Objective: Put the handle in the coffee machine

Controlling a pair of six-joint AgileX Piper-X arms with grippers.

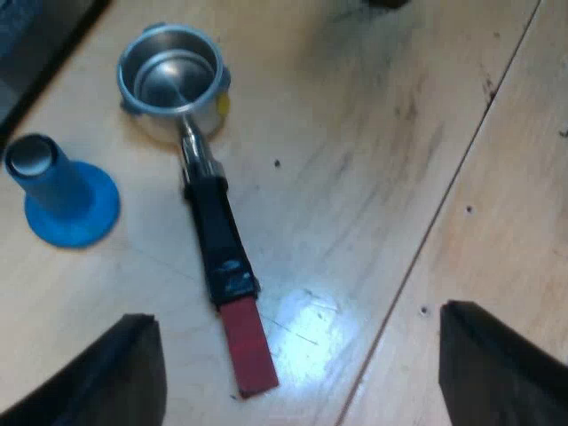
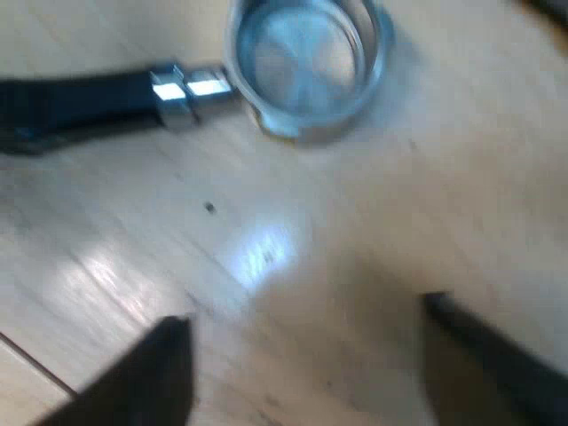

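The metal holder (image 1: pixel 173 78) lies loose on the wooden table, its round basket empty and facing up. Its dark handle (image 1: pixel 217 235) runs from the basket to a red end (image 1: pixel 248 344). My left gripper (image 1: pixel 297 364) hovers open above the table, the red end lying between its two black fingers (image 1: pixel 115 373). In the right wrist view the holder's basket (image 2: pixel 306 62) and dark handle (image 2: pixel 80 106) lie on the table beyond my right gripper (image 2: pixel 302 364), which is open and holds nothing.
A blue tamper (image 1: pixel 62 195) stands upright on the table beside the holder's basket. A dark edge (image 1: pixel 35 62) borders the table beyond the tamper. Bare wooden boards with a seam (image 1: pixel 444 204) stretch away from the holder.
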